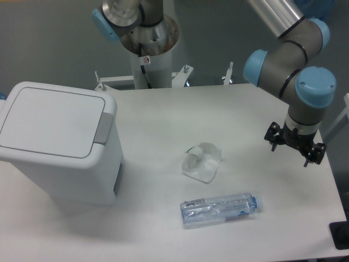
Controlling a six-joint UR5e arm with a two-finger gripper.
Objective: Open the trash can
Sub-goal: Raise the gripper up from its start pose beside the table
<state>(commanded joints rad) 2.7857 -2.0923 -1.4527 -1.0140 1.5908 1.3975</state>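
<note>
White plastic makes up the big trash can (pixel 57 144), and it sits at the left edge of the bench (pixel 163 109). Its flat lid (pixel 52 121) is down and shut. The grey push tab (pixel 104 127) is on the side of the lid that faces the middle of the bench. So I think nothing of my job is done yet. I have to get over there and press that tab, or lift the lid, before the can will open.

My gripper (pixel 294 145) is far from the can, near the right edge of the bench. It hangs above the bench top and points down. The arm comes in from the top right, bends at its blue joints and drops down to the wrist. The fingers (pixel 274 138) look spread a little way apart, and they hold nothing.

Between the gripper and the can lie two other things. A crumpled white wrapper (pixel 202 162) is near the middle of the bench. A clear bottle (pixel 218 209) lies on its side closer to the front edge. I would want to go above them on my way to the can.
</note>
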